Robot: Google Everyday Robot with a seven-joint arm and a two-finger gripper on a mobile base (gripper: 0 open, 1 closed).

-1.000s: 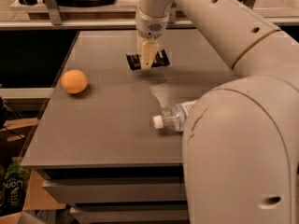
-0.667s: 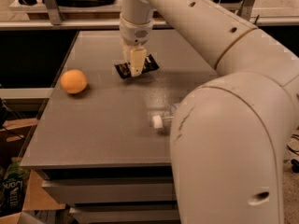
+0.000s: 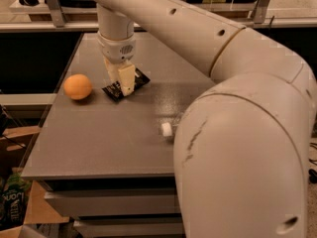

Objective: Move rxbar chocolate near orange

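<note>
The rxbar chocolate (image 3: 115, 89), a flat dark bar, is held between my gripper's (image 3: 122, 87) pale fingers, low over the grey table (image 3: 99, 138). The gripper is shut on it, coming down from above. The orange (image 3: 78, 87) sits on the table's left side, a short way to the left of the bar, not touching it. The bar's middle is hidden behind the fingers.
A clear water bottle lies right of centre, mostly hidden behind my arm; only its white cap (image 3: 166, 129) shows. The table's left edge drops off just beyond the orange. Cardboard boxes (image 3: 15, 182) stand on the floor at the left.
My gripper has carried the rxbar chocolate leftward across the table, from the back centre to close beside the orange. The orange has not moved.
</note>
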